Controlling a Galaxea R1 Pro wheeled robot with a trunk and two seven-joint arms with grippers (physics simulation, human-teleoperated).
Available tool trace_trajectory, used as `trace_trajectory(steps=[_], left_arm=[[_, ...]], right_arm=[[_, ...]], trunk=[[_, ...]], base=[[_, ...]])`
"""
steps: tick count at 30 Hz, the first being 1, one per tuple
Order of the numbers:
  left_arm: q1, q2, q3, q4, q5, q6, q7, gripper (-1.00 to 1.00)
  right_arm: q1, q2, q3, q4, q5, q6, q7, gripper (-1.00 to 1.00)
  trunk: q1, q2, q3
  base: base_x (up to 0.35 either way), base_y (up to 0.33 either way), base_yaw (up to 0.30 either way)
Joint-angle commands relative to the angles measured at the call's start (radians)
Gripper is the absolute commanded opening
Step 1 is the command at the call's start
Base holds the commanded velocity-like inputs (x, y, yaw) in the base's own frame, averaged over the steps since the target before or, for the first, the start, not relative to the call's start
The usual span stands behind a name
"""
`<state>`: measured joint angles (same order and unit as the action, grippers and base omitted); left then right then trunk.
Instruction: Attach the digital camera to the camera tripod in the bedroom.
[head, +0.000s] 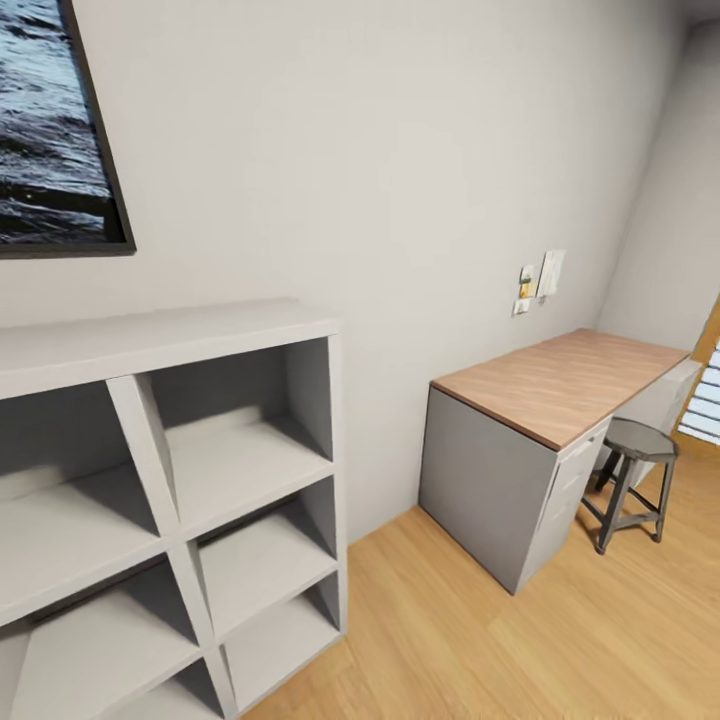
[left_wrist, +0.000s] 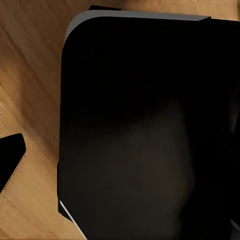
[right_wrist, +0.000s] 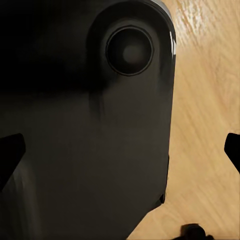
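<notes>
The digital camera and the camera tripod are not among the things the head view takes in, so I cannot say where either stands, and the attaching looks wholly undone; by my reading the robot is on its way through the room.

Going from the left in the head view: a dark-framed picture (head: 55, 130) of rippled water hangs on the white wall, above a white cubby shelf (head: 170, 480) whose open compartments hold nothing that I can make out. Further right, light wood floor (head: 450, 640) runs to a grey worktop (head: 560, 385) with a brown wooden surface set against the wall, a few small papers (head: 540, 280) pinned above it. A dark round stool (head: 635, 480) stands just beside the worktop's drawer side, and a slatted bit of window or door shows at the far right edge.

The left wrist view looks down on a large black rounded body, probably the robot's own base, over the wood floor, with one dark finger tip (left_wrist: 11, 160) at the edge. The right wrist view is much the same, with dark tips at both edges. Whether either pair of jaws is open or closed I cannot tell.

Left to do, as I judge it: find both things and mount one on the other.
</notes>
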<state>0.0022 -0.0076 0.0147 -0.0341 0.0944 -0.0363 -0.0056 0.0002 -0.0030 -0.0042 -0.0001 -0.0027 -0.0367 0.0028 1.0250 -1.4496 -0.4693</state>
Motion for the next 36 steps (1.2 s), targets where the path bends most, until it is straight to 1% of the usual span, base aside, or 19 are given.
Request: trace_trajectory(steps=[1,20,36], left_arm=[[0.0,0.0,0.001,-0.001,0.01,-0.002,-0.001,1.0],[0.0,0.0,0.001,0.0,0.01,-0.002,-0.001,1.0],[0.0,-0.001,0.001,-0.001,0.01,-0.002,-0.001,1.0]], right_arm=[[0.0,0.0,0.0,0.0,0.0,-0.003,0.0,1.0],[0.0,0.0,-0.001,0.0,0.001,-0.004,0.002,1.0],[0.0,0.001,0.003,0.0,0.011,-0.004,0.003,1.0]], trunk=[[0.0,0.0,-0.001],[0.0,0.0,-0.001],[0.0,0.0,-0.001]], base=[[0.0,0.0,-0.289],[0.0,0.0,-0.289],[0.0,0.0,-0.288]])
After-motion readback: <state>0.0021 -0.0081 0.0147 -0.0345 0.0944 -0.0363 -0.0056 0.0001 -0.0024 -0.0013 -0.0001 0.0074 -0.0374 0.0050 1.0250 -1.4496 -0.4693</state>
